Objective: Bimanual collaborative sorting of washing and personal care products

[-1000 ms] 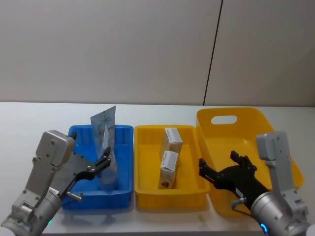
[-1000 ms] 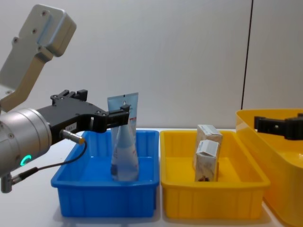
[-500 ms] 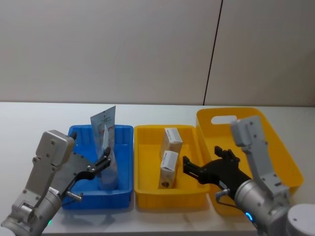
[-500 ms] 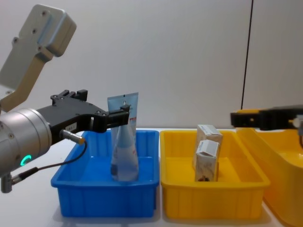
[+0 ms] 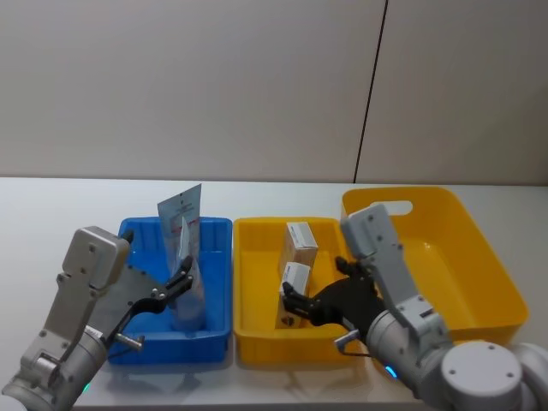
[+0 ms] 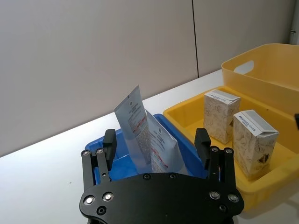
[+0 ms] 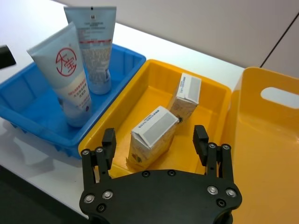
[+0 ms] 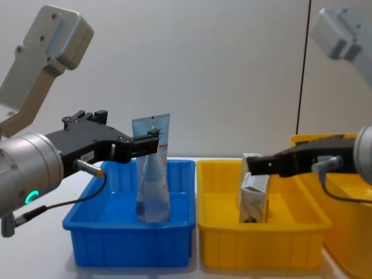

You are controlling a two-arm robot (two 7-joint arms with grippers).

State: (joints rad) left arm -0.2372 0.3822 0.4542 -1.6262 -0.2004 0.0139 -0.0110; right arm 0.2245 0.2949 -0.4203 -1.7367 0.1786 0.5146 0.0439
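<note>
While both tubes stand flat end up in the blue tray (image 5: 141,229), lower left in my head view, I read the wider pale-blue squeeze tube with the red logo (image 7: 70,79) as just beside the narrower pale-blue tube (image 7: 96,46). Two cream cardboard boxes sit in the yellow tray (image 5: 257,257) at lower centre: the nearer box (image 7: 152,135) leans a little, and the farther box (image 7: 187,95) stands close behind it. I cannot tell whether they touch.

My left gripper (image 6: 155,137) reaches in from the lower left at the tubes, its fingers (image 6: 110,140) spread wide to either side of them and gripping nothing. My right gripper (image 7: 154,135) comes in from the lower right over the yellow tray, with its fingers spread apart on either side of the nearer box and not closed on it.

Further right, touching the yellow tray, is the large yellow handled basket (image 5: 445,248).
</note>
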